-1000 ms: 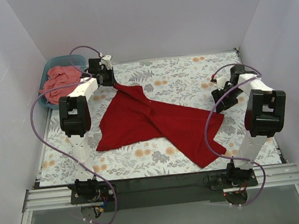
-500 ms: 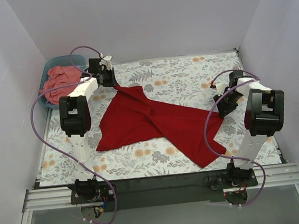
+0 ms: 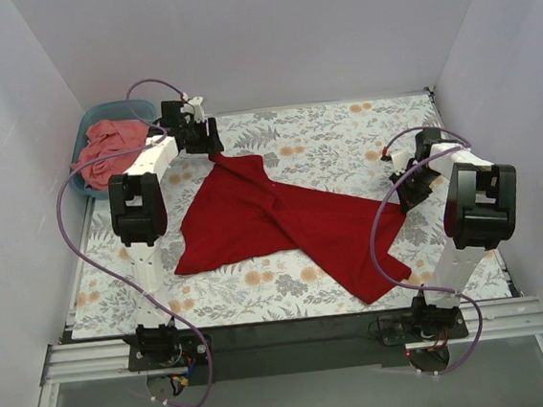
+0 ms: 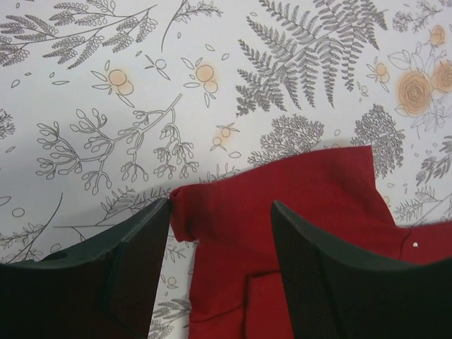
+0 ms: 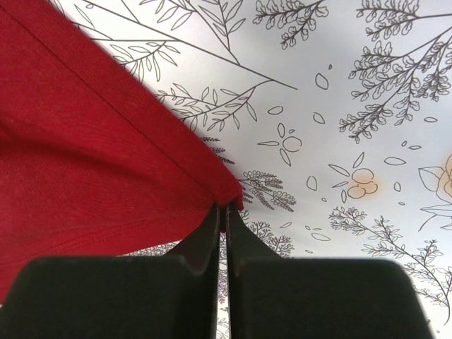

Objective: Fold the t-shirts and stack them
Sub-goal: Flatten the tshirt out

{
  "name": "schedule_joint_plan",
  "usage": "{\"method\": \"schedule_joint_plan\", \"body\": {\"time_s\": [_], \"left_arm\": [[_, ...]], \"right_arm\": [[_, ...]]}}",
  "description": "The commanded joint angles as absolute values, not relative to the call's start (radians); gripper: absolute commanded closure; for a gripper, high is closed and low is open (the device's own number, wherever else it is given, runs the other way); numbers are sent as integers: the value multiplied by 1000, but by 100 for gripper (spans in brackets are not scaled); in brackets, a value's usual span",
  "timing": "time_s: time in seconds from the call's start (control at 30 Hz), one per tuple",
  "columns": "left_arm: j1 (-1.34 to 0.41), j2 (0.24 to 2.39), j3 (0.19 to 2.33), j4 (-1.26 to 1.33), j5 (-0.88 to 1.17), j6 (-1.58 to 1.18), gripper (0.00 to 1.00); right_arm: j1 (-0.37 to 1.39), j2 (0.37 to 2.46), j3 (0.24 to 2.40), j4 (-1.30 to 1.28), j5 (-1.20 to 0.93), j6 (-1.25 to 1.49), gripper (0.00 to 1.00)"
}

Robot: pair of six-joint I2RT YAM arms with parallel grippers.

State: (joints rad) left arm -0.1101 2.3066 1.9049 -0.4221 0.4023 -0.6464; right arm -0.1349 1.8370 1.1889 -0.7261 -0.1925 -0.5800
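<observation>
The crimson t-shirt (image 3: 273,218) lies spread and creased across the floral table. Its far corner (image 4: 282,183) rests flat between the fingers of my left gripper (image 4: 220,205), which is open and grips nothing. In the top view that gripper (image 3: 210,140) hovers at the shirt's far-left tip. My right gripper (image 5: 227,206) is shut on the shirt's right corner (image 5: 212,180), and from above it (image 3: 406,194) sits at the cloth's right edge. A salmon-pink t-shirt (image 3: 110,147) lies crumpled in the teal tub.
The teal tub (image 3: 90,120) stands at the table's far left corner against the wall. White walls close in the left, back and right sides. Floral tablecloth (image 3: 332,135) shows bare behind and right of the red shirt.
My left gripper has opened and let go of the shirt's far corner. My right gripper has moved in to the shirt's right corner and shut on it.
</observation>
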Motion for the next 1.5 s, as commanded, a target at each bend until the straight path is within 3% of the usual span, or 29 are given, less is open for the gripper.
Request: {"method": "schedule_joint_plan", "body": {"time_s": [0.0, 0.2, 0.47, 0.63, 0.73, 0.9, 1.2, 1.33, 1.47], "left_arm": [[-104, 2328, 1959, -448, 377, -670, 42], [-109, 2384, 2009, -460, 302, -698, 36], [-110, 2379, 1993, -489, 343, -713, 40], [-103, 2361, 1959, -460, 443, -761, 71], [-94, 2362, 1991, -459, 448, -779, 99], [-72, 2309, 2048, -411, 417, -758, 100], [-66, 2102, 2112, -289, 388, -713, 100], [-60, 1932, 2004, -160, 354, -739, 100], [-55, 1678, 1860, -5, 330, -767, 100]], "right_arm": [[-127, 1858, 1160, -719, -179, -595, 99], [-127, 1853, 1150, -724, -189, -597, 99], [-127, 1861, 1163, -732, -189, -600, 99], [-127, 1856, 1184, -736, -198, -600, 99], [-127, 1838, 1229, -741, -195, -601, 99], [-130, 1783, 1365, -749, -189, -612, 99], [-135, 1718, 1863, -739, -212, -584, 99], [-140, 1657, 1996, -704, -189, -566, 99], [-146, 1525, 1987, -582, -155, -555, 99]]}}
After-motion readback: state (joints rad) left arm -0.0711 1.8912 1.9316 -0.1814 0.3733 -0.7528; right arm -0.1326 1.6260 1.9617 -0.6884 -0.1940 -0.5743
